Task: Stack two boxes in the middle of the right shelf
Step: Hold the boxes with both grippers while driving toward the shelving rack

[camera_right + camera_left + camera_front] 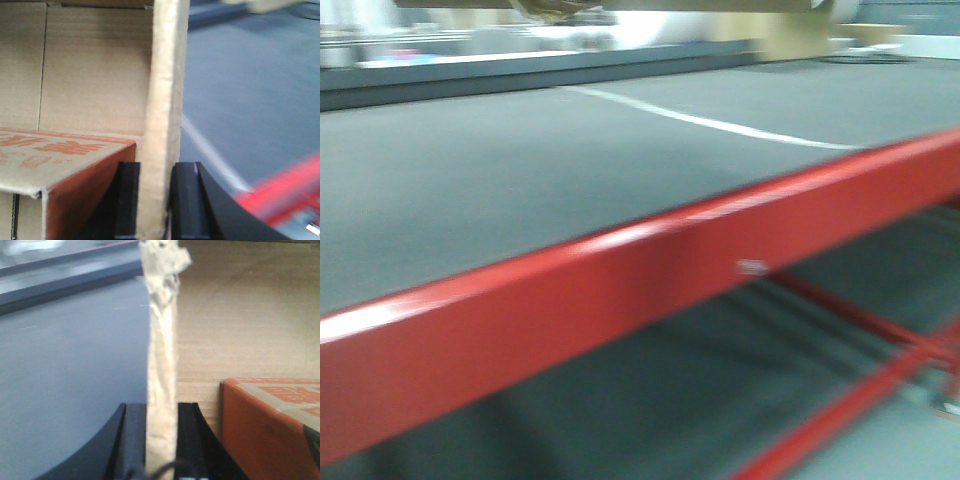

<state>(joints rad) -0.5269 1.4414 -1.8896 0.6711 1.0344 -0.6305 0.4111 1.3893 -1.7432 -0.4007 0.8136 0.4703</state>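
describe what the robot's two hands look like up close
The left hand and right hand each have two black fingers, flat on the inner faces, with outer edges curving wider toward the base. A thin dark cable loops at the left hand's base. No markings visible.

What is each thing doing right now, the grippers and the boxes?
cardboard box: open, held by two walls.
left gripper: shut on one cardboard box wall.
right gripper: shut on another cardboard box wall.
orange box: lying inside the cardboard box.
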